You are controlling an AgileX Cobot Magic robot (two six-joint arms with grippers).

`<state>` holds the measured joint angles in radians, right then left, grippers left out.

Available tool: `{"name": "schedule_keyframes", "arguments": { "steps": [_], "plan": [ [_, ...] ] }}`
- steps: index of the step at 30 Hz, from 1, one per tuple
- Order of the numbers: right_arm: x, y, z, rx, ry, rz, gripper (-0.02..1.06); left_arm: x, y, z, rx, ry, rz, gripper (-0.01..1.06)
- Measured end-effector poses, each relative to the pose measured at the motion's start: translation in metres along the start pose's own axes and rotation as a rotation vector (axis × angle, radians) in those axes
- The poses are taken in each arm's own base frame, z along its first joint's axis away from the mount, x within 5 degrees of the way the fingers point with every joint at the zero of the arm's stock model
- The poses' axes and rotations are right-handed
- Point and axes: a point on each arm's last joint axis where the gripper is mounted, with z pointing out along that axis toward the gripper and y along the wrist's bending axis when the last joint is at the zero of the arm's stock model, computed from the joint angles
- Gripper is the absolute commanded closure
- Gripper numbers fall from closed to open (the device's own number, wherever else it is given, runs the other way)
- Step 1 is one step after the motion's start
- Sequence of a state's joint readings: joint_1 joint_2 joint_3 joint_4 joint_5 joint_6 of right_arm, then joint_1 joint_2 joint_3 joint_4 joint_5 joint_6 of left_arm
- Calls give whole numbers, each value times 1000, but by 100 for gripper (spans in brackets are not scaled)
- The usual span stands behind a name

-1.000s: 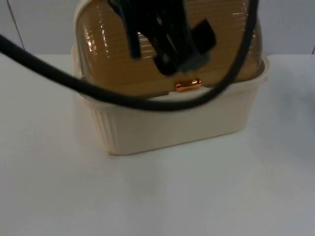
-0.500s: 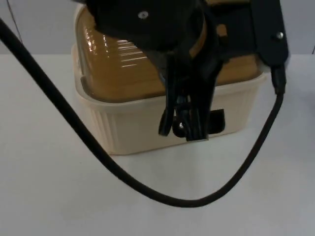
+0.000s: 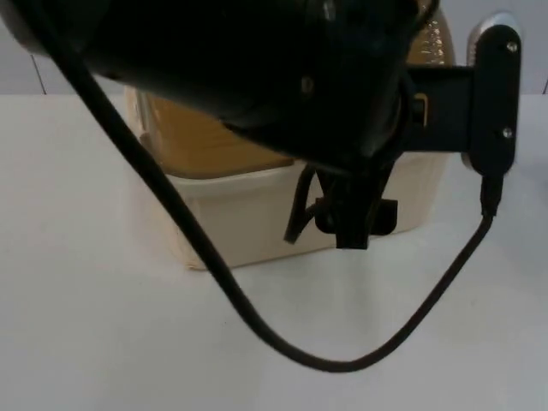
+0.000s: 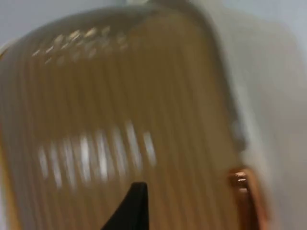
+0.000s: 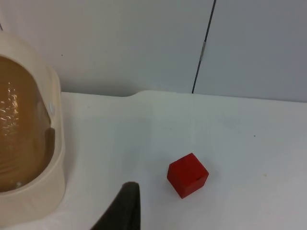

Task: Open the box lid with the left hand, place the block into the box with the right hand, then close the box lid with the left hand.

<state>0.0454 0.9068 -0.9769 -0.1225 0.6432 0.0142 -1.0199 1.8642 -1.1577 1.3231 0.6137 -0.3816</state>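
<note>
One black arm fills the upper top view, its left claw [image 3: 342,224] hanging before the cream box [image 3: 248,227] — amber lid [image 4: 120,120] down, finger gap unclear. Right claw [image 5: 125,211]: cannot tell. The red block [image 5: 187,175] sits on the white bench [image 5: 240,153], apart from the box.

Soft, even light; white glare streaks on the amber box lid [image 4: 120,143], which is motion-blurred. The red block [image 5: 187,175] casts a faint shadow.
</note>
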Motion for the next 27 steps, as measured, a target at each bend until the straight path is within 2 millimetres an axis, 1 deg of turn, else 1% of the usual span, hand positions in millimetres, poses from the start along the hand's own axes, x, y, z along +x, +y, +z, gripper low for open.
{"name": "schedule_keyframes", "arguments": {
  "steps": [4,10,13,14,15,16,18,19,22,23,24,25,27],
  "plan": [
    [0,0,0,0,-2,-2,-1,0,2,7,-91,13,-58,0],
    [0,0,0,0,-2,-2,-1,1,-3,14,-110,31,-74,0],
    [0,0,0,0,-2,-2,-1,1,-5,16,-106,35,-72,3],
    [0,0,0,0,-2,-2,-1,1,-6,17,-104,36,-72,6],
    [0,0,0,0,-2,-2,-1,1,-6,17,-102,38,-73,10],
    [0,0,0,0,-2,-2,-1,1,-7,18,-99,40,-76,18],
    [0,0,0,0,-2,-2,-1,2,-7,18,-95,44,-82,36],
    [0,0,0,0,-2,-2,-1,3,-7,19,-92,50,-91,36],
    [0,0,0,0,-4,-2,-1,14,-4,25,-65,97,-160,62],
    [0,0,0,0,-4,-2,-1,18,-4,27,-55,114,-186,69],
    [0,0,0,0,-4,-2,-1,18,-4,27,-55,114,-186,75],
    [0,0,0,0,-4,-2,-1,20,-3,27,-50,121,-198,75],
    [0,0,0,0,-4,-2,-1,25,-4,29,-32,143,-238,83]
  ]
}}
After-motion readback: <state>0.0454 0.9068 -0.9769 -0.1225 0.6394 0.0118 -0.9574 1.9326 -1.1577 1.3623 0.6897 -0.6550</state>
